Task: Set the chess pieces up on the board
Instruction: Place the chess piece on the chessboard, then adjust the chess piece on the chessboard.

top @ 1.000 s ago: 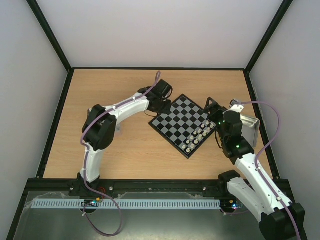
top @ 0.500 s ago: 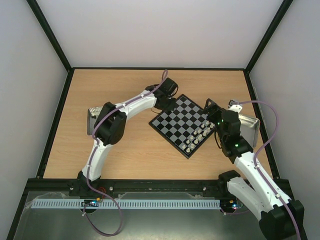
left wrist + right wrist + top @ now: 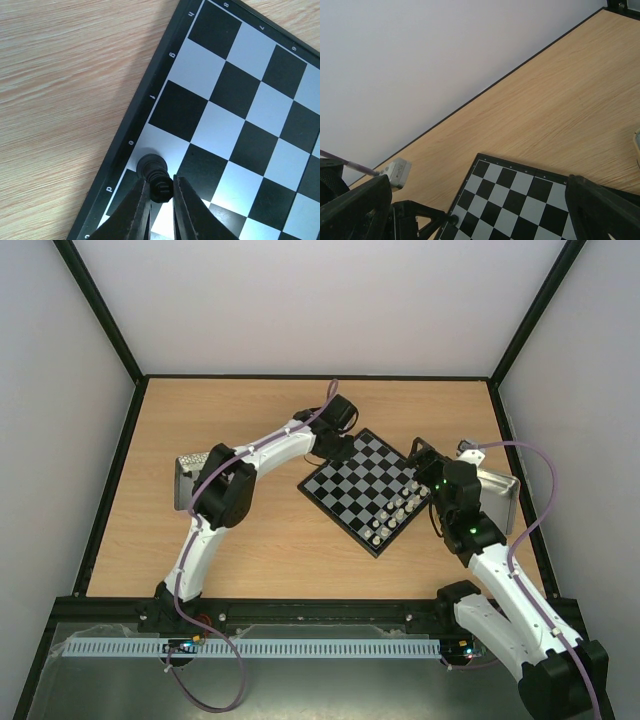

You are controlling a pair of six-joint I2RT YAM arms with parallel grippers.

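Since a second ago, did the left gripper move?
Yes. The left gripper, pinching a black piece, shifted slightly right and farther away along the board's far-left rim.

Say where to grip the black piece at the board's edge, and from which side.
Grip the black piece at its narrow head, from straight above. It stands upright on a wider base, and the left gripper pinches it there.

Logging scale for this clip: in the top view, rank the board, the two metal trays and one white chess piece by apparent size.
1. board
2-3. right-side tray and left-side tray: both partly hidden, so not ranked.
4. white chess piece, far smallest.
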